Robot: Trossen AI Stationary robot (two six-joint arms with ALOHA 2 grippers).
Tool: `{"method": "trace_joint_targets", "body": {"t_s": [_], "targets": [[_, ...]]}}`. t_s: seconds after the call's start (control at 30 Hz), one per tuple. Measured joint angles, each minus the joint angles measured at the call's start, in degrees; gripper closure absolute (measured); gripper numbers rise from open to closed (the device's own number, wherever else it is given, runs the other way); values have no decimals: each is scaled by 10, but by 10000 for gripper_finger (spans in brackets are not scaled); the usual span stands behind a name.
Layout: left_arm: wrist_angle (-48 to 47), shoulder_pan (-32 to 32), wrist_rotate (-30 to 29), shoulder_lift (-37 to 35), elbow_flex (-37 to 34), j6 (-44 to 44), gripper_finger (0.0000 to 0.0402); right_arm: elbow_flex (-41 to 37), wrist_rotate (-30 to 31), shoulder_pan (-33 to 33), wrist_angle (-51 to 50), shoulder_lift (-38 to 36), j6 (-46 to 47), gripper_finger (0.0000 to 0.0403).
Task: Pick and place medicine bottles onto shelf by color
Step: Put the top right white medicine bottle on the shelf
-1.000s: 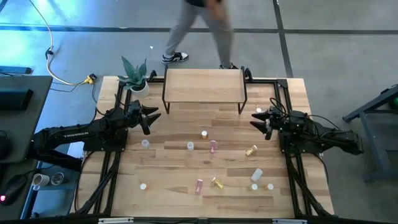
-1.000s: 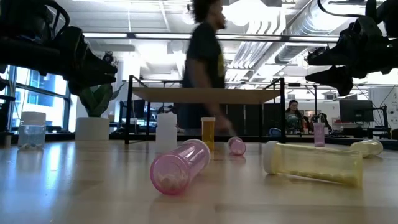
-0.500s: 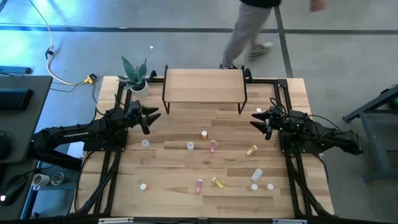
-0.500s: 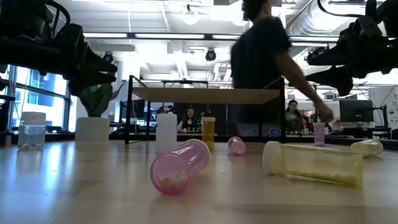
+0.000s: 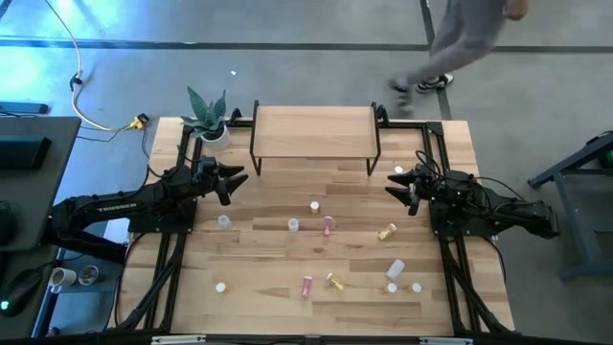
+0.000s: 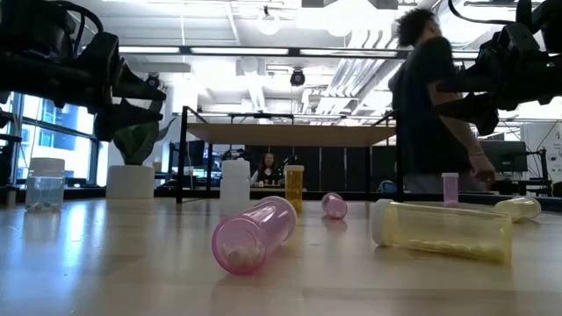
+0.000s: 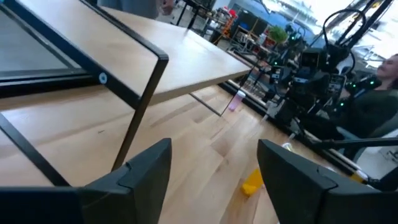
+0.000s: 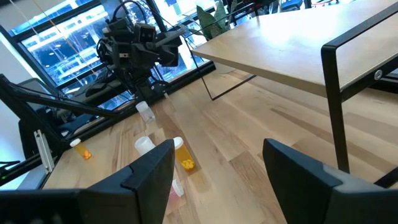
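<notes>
The shelf [image 5: 314, 132], a light-wood board on black legs, stands at the table's far middle. Several small medicine bottles are scattered on the tabletop in front of it. Among them are a pink one [image 5: 328, 225], a yellow one [image 5: 387, 232] and a white one [image 5: 223, 221]. In the low view a pink bottle [image 6: 255, 233] and a yellow bottle [image 6: 443, 230] lie on their sides. My left gripper [image 5: 238, 179] hovers open near the shelf's left legs. My right gripper [image 5: 393, 184] hovers open near its right legs. Both are empty.
A potted plant [image 5: 208, 120] stands at the far left corner beside the shelf. A person [image 5: 460, 38] walks past behind the table's far right. A lone white bottle [image 5: 398, 171] stands close to my right gripper. Open tabletop lies between the two arms.
My left gripper has rolled a little about its own axis, and in the low view its fingers stand slightly wider apart. It has stayed where it was. The person behind the table has walked from the middle toward the right. No bottle has moved.
</notes>
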Motion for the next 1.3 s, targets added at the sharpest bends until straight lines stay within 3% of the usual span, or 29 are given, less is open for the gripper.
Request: {"method": "trace_joint_targets", "body": {"t_s": [0.3,0.57,0.8,1.07,1.3], "targets": [[19,0,2,0,0,-68,156,0,0,0,0,0,0,167],[134,0,102,0,16,-63,154,0,0,0,0,0,0,167],[104,-1,145,30,109,22,154,0,0,0,0,0,0,167],[10,-6,151,131,235,165,154,0,0,0,0,0,0,167],[-56,-74,165,233,307,238,154,0,0,0,0,0,0,167]]}}
